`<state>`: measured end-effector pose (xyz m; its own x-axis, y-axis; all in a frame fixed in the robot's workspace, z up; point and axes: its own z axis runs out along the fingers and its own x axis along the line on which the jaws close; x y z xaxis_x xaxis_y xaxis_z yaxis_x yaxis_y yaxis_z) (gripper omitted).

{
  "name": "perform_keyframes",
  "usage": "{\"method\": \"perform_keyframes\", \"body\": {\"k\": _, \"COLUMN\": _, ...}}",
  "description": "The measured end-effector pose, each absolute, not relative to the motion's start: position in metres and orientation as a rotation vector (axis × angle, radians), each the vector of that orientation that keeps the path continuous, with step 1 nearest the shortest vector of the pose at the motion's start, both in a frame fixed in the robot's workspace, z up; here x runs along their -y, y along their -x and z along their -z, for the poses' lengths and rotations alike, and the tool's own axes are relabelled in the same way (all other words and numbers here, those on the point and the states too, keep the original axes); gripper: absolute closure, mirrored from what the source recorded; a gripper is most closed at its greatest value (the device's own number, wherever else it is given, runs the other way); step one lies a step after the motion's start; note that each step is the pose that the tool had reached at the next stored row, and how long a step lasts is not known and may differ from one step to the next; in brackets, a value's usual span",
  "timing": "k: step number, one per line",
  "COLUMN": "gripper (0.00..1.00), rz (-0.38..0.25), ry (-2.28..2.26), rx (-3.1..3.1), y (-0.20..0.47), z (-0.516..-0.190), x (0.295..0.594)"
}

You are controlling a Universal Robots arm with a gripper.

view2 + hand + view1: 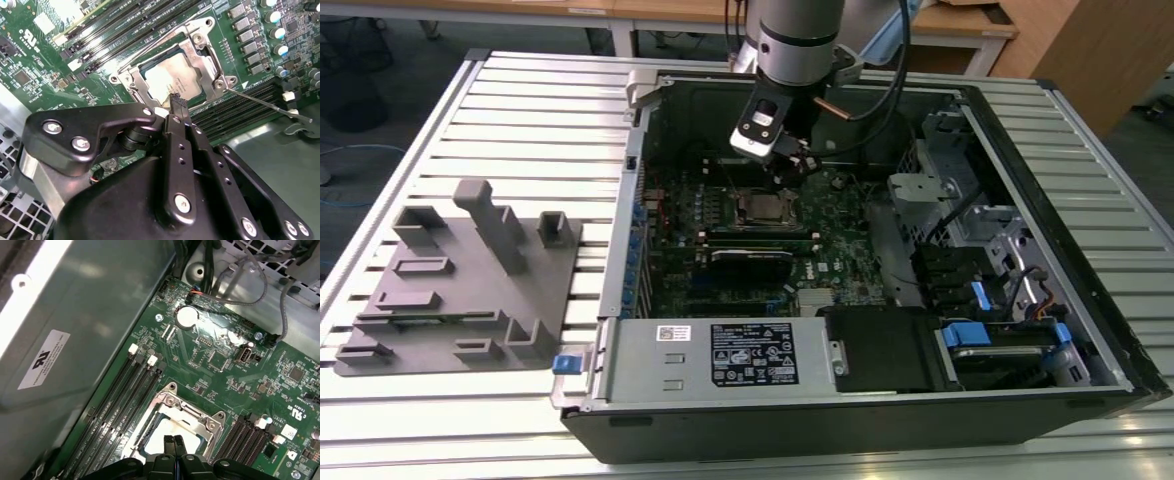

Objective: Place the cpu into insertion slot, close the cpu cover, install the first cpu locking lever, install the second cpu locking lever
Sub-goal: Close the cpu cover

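Jaws pressed together on nothing, the gripper [176, 101] points down at the chip [170, 75] like one finger (for pushing, I'd guess, not grasping). Computer case [854, 425] lies open on its side so the board [225, 365] faces up; the cover [207, 60] is down over the socket [761, 208], framing the chip. One lever [270, 104] juts free. Slatted metal table [520, 110], wooden desks [961, 25] behind.
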<state>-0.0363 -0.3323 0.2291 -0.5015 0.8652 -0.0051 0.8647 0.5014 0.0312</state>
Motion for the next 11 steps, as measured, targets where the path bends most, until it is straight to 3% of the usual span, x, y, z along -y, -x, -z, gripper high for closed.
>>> {"method": "perform_keyframes", "body": {"k": 11, "gripper": 0.9, "rz": -0.042, "ry": -1.441, "rx": -2.771, "y": 0.0364, "z": -0.2291, "x": 0.3323}}
